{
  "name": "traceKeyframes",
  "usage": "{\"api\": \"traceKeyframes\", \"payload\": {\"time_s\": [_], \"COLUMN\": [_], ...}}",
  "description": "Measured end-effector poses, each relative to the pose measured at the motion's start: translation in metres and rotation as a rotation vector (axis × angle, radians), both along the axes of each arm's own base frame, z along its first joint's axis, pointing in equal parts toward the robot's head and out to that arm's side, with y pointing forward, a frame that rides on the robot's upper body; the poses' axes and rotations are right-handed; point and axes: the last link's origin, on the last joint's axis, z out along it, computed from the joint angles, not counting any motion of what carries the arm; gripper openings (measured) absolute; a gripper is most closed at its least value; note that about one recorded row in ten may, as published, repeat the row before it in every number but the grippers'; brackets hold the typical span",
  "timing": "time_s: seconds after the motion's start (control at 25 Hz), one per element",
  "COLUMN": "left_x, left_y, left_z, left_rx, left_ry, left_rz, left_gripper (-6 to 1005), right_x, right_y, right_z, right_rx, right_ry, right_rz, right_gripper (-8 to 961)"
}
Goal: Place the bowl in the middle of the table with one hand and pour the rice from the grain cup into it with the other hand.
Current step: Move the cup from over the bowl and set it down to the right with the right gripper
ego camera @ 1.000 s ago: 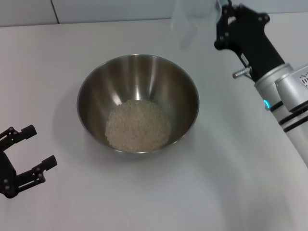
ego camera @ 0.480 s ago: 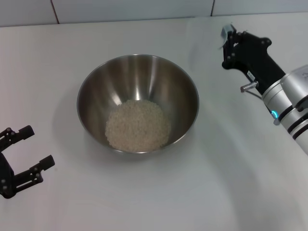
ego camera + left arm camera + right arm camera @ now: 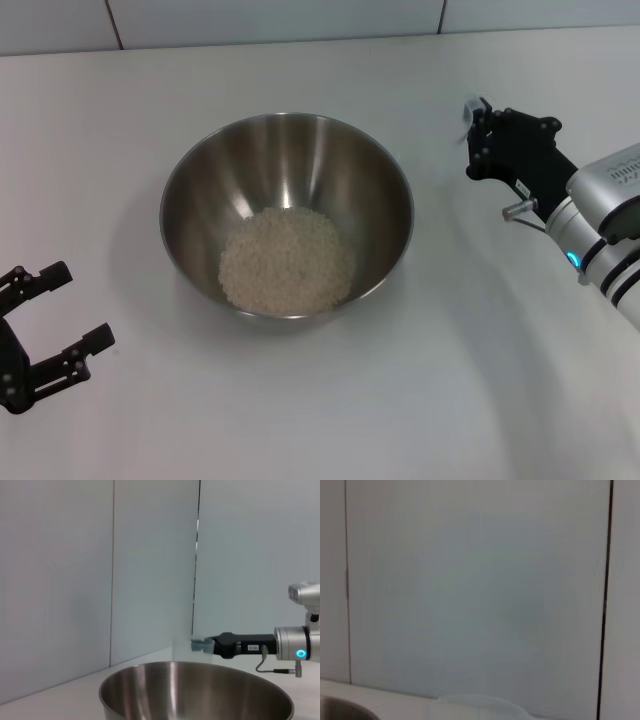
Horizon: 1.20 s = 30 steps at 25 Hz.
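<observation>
A pale grey wall (image 3: 270, 20) runs along the far side of the scene. Thin dark vertical seams (image 3: 113, 24) split it into panels, one seam far left and another (image 3: 441, 16) far right.

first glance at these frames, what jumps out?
The steel bowl in the middle of the white table, with a pale heap of rice in its bottom. The right tool is beyond the bowl's right side; the left tool sits open at the near left edge.
</observation>
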Motion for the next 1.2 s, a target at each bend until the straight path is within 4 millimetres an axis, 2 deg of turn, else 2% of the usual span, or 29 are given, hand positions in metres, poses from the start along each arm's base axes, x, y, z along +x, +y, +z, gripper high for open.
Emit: {"api": "traceKeyframes", "payload": {"time_s": [0.32, 0.52, 1.2], "left_x": [0.0, 0.0, -0.001], "left_y": [0.0, -0.001, -0.001], "left_z": [0.0, 0.0, 0.001], "left_rx": [0.001, 0.001, 0.001], "left_ry": [-0.001, -0.001, 0.0], "left_rz": [-0.001, 0.001, 0.001], "left_gripper": [824, 824, 824], "right_x": [0.011, 0.021, 0.027], "right_y": [-0.006, -0.013, -0.019], "right_z": [-0.003, 0.003, 0.0], "right_rx": [-0.008, 0.011, -0.007], "right_ry": [-0.022, -0.022, -0.042], "right_rz": [-0.033, -0.049, -0.058], "right_gripper": [6, 6, 6]}}
